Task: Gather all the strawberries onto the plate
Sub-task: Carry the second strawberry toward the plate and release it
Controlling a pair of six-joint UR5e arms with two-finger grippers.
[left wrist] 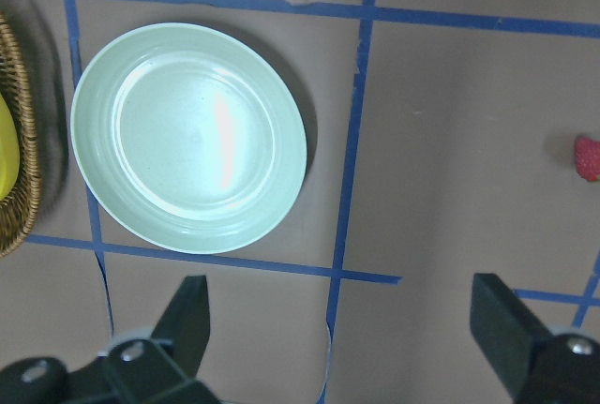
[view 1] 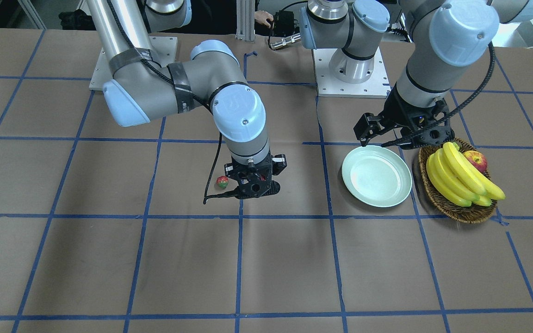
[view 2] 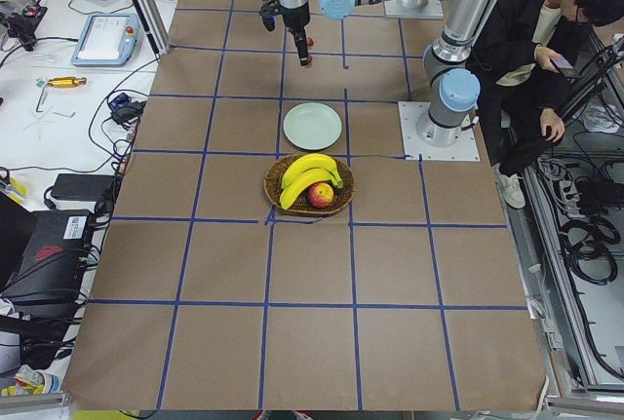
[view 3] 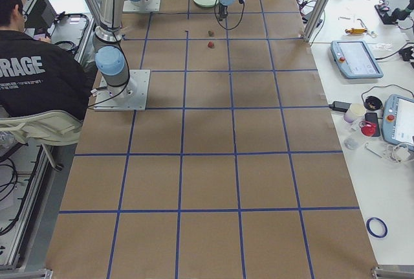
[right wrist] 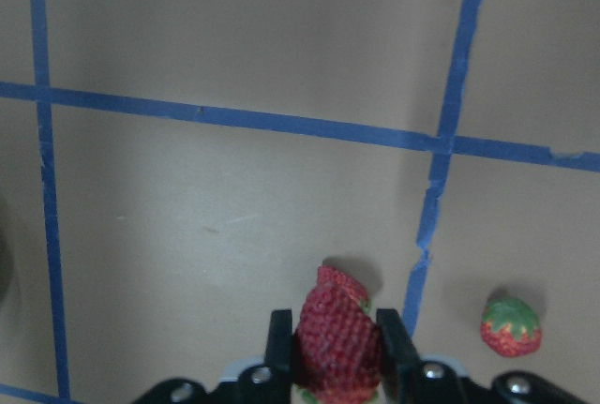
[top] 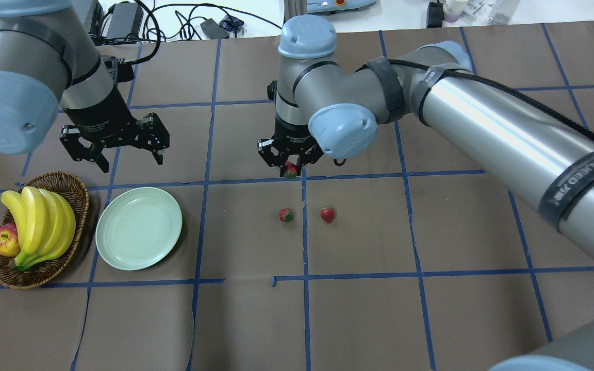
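One strawberry (right wrist: 337,343) held, plate (top: 138,228) well apart.

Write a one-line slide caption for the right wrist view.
Right pincer shut on one strawberry; a second strawberry lies on the table across the blue tape line.
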